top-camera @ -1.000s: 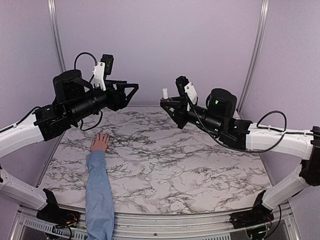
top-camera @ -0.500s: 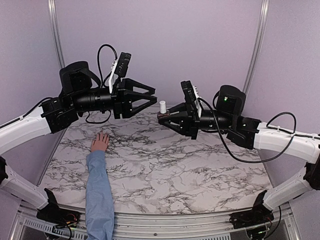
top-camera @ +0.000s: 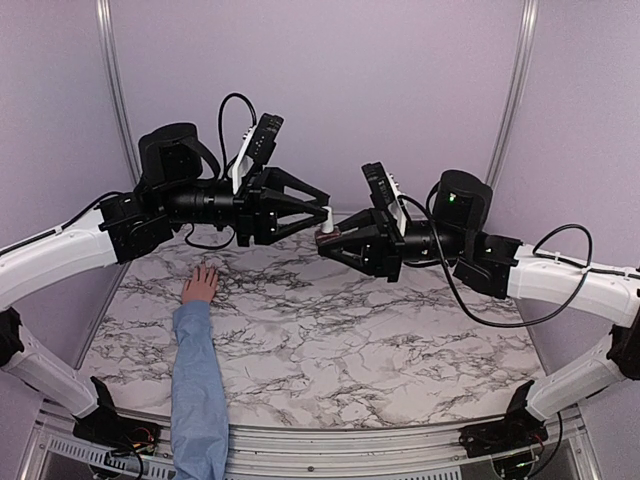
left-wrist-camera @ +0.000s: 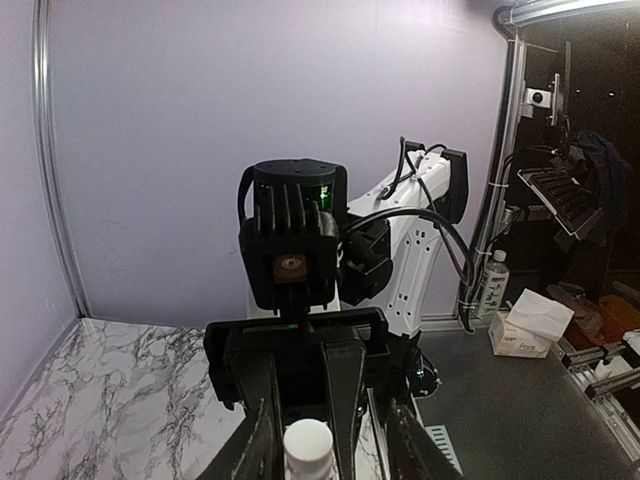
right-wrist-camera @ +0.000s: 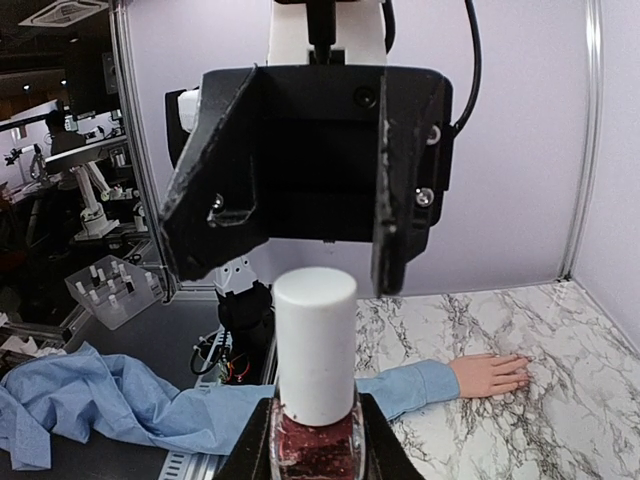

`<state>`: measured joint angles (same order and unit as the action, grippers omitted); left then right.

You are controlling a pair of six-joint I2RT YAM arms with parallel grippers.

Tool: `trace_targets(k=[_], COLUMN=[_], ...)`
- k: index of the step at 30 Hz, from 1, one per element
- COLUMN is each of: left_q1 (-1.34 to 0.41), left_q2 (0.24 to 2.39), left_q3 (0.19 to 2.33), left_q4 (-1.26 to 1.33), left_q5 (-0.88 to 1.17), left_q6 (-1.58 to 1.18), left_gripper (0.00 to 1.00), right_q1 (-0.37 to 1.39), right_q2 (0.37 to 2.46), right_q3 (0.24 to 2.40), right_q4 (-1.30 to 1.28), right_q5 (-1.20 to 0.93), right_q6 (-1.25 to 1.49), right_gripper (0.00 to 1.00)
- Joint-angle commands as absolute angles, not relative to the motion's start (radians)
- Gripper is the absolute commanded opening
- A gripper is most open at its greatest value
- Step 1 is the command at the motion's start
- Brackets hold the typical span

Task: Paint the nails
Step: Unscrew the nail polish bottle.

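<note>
1. Worktop: white slab with grey marble veining, set between lilac walls.
2. Left arm: white lower link and black upper links. It reaches from the near left corner up and across toward the centre, well above the slab.
3. Right arm: built the same way. It reaches in from the near right corner and meets the left arm head-on at mid-height.
4. Sleeve: light blue and long. It lies along the left side of the worktop, running from the near edge toward the back.
5. Hand: light-skinned, flat on the marble with the palm down and the digits pointing toward the back wall. It lies below the left arm and touches neither arm.
6. Left fingers: spread apart, one on each side of the bottle's cap. The left wrist view shows a gap on both sides of the cap.
7. Right fingers: clamped on the glass body of the bottle, holding it upright in the air.
8. Bottle: small, with dark red contents, held high above the centre of the worktop and well apart from the hand.
9. Cap: a white cylinder seated on the bottle.
10. Nails: at the tips of the resting hand on the left of the worktop. They are too small for their colour or finish to be made out.
</note>
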<state>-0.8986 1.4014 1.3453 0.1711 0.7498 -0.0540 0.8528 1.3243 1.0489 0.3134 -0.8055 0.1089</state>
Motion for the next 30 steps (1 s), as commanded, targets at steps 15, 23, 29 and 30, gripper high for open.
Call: trace_targets(k=[15,23,29,30], left_q1=[-0.909,-0.913,-0.926,-0.928], left_q2=[1.405,1.401,1.423,1.433], left_q3=[1.34,1.343,1.354,1.363], left_q4=[0.115,0.11,0.109,0.11], left_q5=[0.692,0.612,0.419,0.396], left_q6=[0.027,0.008,0.007,-0.007], left_gripper=[0.21,0.03,0.0,0.0], right_q1=[0.859,0.859,0.859,0.859], right_q2=[1.307,1.312,1.323,1.329], right_q3=[1.062,1.075,1.097,1.103], right_q4=[0.321,0.304,0.283,0.277], right_q5=[-0.808,-0.692,-0.487,-0.456], right_q6=[0.103,0.089,0.046,0.047], right_gripper=[0.0,0.0,0.0,0.0])
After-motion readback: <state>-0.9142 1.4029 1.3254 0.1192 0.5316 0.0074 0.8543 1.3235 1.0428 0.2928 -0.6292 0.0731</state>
